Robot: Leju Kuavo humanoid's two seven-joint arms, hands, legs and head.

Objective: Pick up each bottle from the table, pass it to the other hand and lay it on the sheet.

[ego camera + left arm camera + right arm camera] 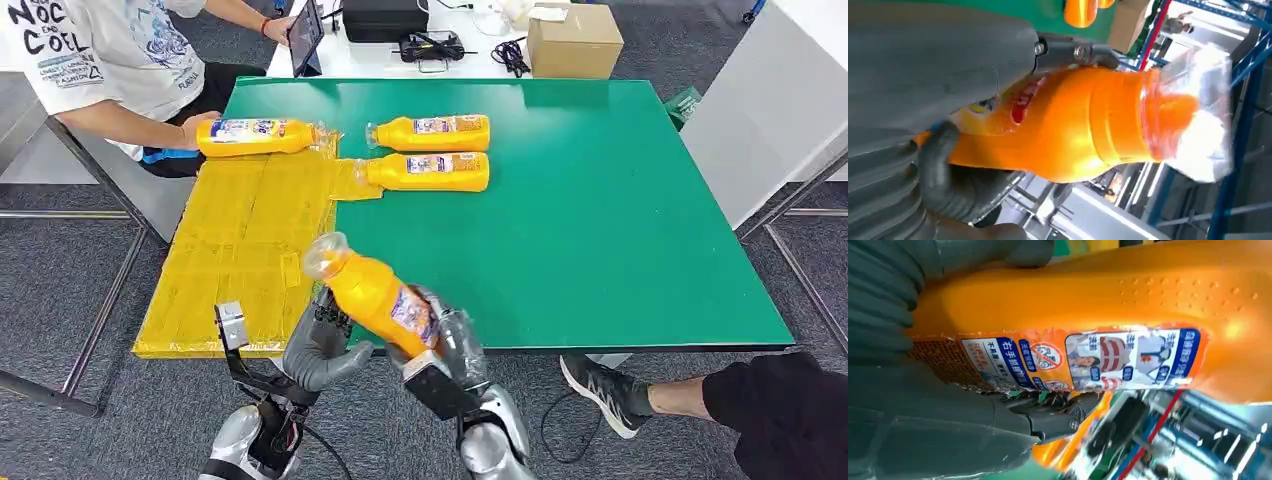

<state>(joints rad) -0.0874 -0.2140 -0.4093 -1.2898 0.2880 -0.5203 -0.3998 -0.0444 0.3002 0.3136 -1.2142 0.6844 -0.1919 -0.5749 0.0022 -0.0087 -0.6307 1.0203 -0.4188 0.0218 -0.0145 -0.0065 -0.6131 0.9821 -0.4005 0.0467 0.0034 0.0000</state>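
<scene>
An orange bottle with a clear wrapped cap hangs tilted over the table's near edge, cap toward the yellow sheet. My left hand is open beside it, and my right hand grips its base end. In the left wrist view the bottle sits beside the thumb and dark fingers of my left hand. My right hand wraps the labelled body of the bottle. Another bottle lies on the sheet's far end. Two bottles lie on the green table.
A seated person at the far left rests a hand on the base of the bottle on the sheet. A cardboard box and a black device stand on a white table behind. Another person's shoe is at the near right.
</scene>
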